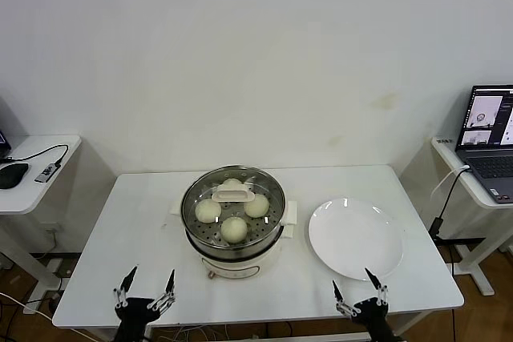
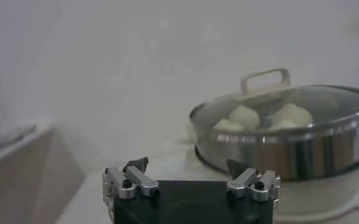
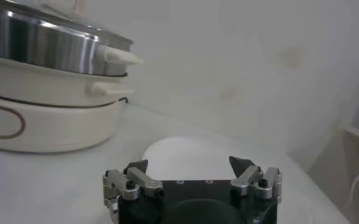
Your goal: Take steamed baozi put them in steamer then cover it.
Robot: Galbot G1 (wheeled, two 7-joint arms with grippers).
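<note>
The steamer [image 1: 233, 255] stands mid-table, a shiny steel pot on a white base. Several cream-white steamed baozi [image 1: 234, 230] lie on its perforated tray. The clear glass cover [image 1: 268, 191] sits on the pot, its white handle on top. My left gripper [image 1: 152, 271] hovers open and empty at the table's front edge, left of the pot. My right gripper [image 1: 353, 279] is open and empty at the front edge by the plate. From the left wrist, the left gripper [image 2: 187, 164] faces the steamer [image 2: 289, 149], with baozi [image 2: 243, 115] under the cover [image 2: 325, 97]. The right gripper [image 3: 190, 164] has the steamer [image 3: 45, 49] off to one side.
An empty white plate [image 1: 356, 238] lies right of the steamer and shows beyond the right gripper as the plate [image 3: 185, 152]. A side table with a mouse and cables [image 1: 32, 167] stands at left. Another at right holds a laptop [image 1: 490, 143].
</note>
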